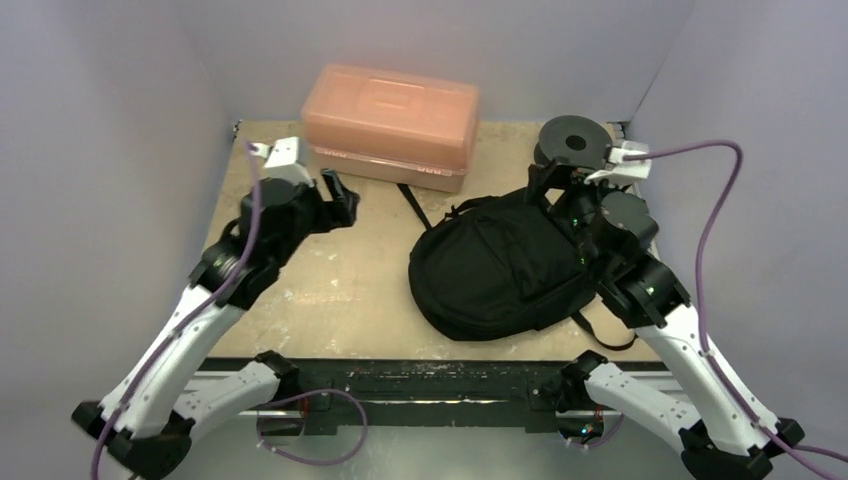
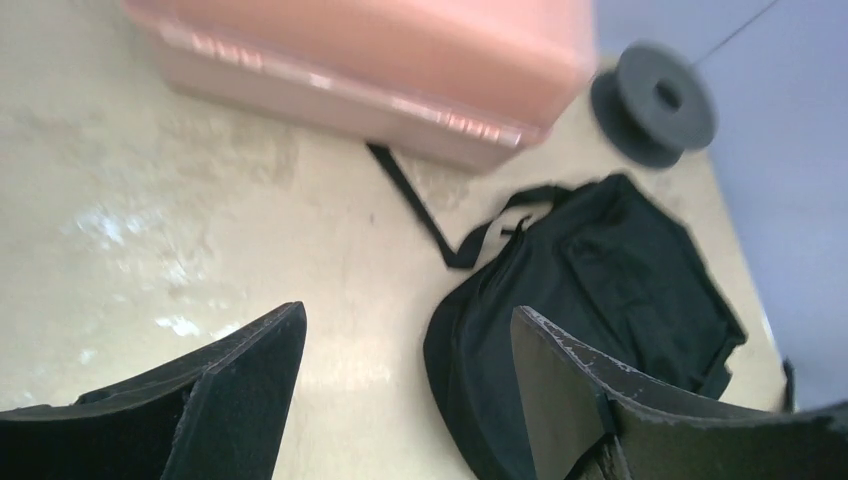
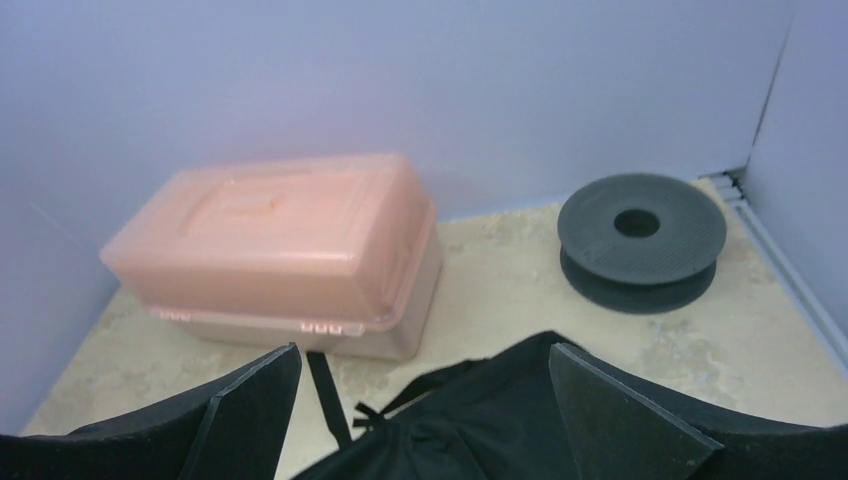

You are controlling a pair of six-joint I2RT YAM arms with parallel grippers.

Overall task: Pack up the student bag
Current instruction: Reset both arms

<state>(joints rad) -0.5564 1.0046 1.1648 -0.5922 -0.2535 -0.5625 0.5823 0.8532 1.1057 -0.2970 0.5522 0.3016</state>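
The student bag [image 1: 497, 266] is a soft black backpack lying flat on the right half of the table, with one strap [image 1: 412, 206] trailing toward the box. My right gripper [image 1: 548, 192] hovers over the bag's far edge. In the right wrist view it [image 3: 422, 352] is open, with the bag [image 3: 480, 425] below and nothing between the jaws. My left gripper [image 1: 340, 200] hangs above bare table to the left of the bag. In the left wrist view it [image 2: 408, 315] is open and empty, and the bag [image 2: 610, 270] lies ahead on the right.
A translucent orange-pink plastic box [image 1: 392, 125] stands shut at the back centre of the table. A black round spool [image 1: 575, 142] sits at the back right corner. Grey walls close in the table [image 1: 330, 290] on three sides.
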